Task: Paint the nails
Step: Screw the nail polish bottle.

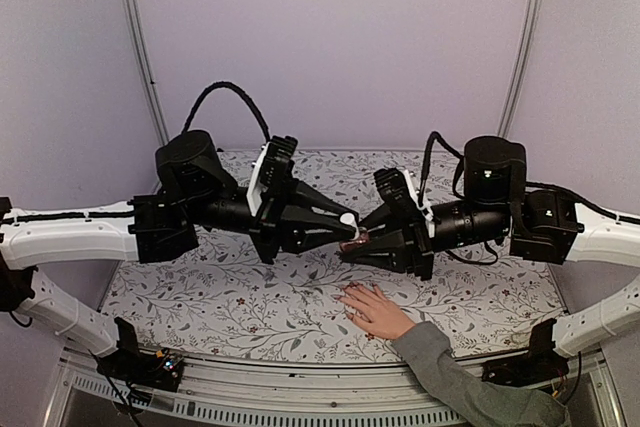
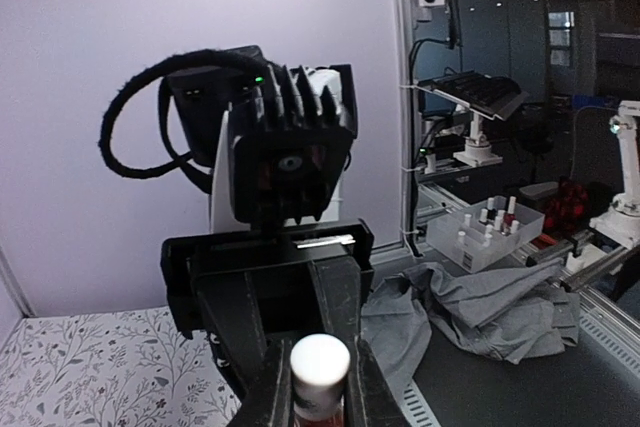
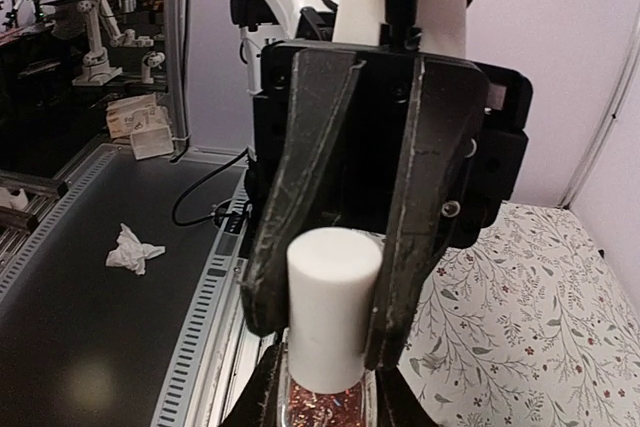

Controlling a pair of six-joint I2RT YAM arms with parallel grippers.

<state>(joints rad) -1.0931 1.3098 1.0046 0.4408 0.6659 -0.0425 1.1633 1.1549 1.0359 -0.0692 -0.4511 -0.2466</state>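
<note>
Mid-frame, the left gripper (image 1: 345, 219) clamps the white cap (image 3: 333, 292) and the right gripper (image 1: 352, 245) the polish bottle (image 3: 325, 402). The cap looks still on, but the nails (image 1: 346, 295) at lower centre already look painted.

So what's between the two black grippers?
A small polish bottle with a white cylindrical cap, gripped by left gripper and right gripper; clearest in the right wrist view.

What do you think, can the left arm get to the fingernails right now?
Probably not yet. The left gripper is shut on the white cap of the bottle that the right gripper holds, up near the hand. Nothing blocks the way to the nails, but it is busy.
</note>
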